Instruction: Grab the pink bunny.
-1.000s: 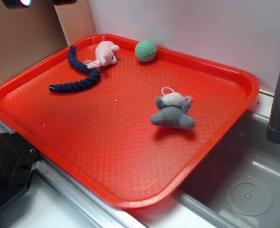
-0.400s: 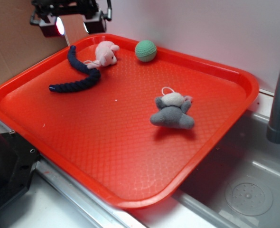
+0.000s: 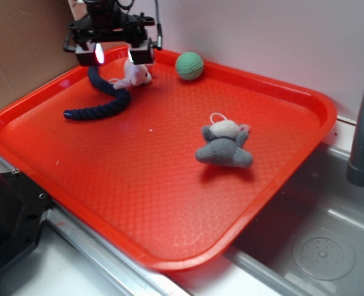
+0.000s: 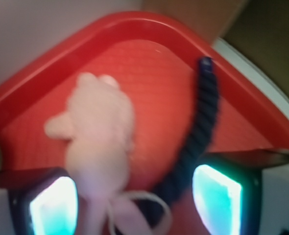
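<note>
my gripper (image 3: 115, 54) is hanging wide open over the far left corner of the tray (image 3: 281, 185), nothing in it. so i'm on the approach step, lining up for the grab, no contact that i can see.

in the wrist view the bunny (image 4: 101, 142) sits more toward one pad (image 4: 54, 208) than in the middle of the gap, and the rope (image 4: 198, 132) curves in close to the other pad (image 4: 218, 203). its string loop (image 4: 134, 213) trails off beside the rope. it's blurry though, so don't hold me to the details.

from outside, the bunny (image 3: 137, 72) lies near the tray's far edge, just beside the rope (image 3: 105, 102), with the ball (image 3: 189, 65) a bit further along that edge. the grey plush (image 3: 224, 146) is well apart, toward the right side.

next move, i reckon: nudge sideways so the bunny is centred between the pads and the rope is out of the gap, then drop down and close. main risk is pinching the rope along with it.
</note>
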Action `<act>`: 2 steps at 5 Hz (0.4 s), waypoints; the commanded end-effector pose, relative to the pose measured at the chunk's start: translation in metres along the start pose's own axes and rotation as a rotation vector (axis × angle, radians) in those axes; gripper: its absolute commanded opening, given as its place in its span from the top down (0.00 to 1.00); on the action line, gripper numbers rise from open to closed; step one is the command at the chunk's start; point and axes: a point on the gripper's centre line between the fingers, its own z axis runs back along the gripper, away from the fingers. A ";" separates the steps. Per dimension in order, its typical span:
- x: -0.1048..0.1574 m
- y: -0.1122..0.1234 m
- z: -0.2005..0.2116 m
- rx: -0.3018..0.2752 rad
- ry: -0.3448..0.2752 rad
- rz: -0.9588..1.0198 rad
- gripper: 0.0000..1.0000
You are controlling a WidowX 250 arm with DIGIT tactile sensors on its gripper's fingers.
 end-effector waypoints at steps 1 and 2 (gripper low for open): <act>0.028 -0.005 -0.014 -0.091 -0.019 -0.056 0.00; 0.028 -0.006 -0.022 -0.066 -0.029 -0.046 0.37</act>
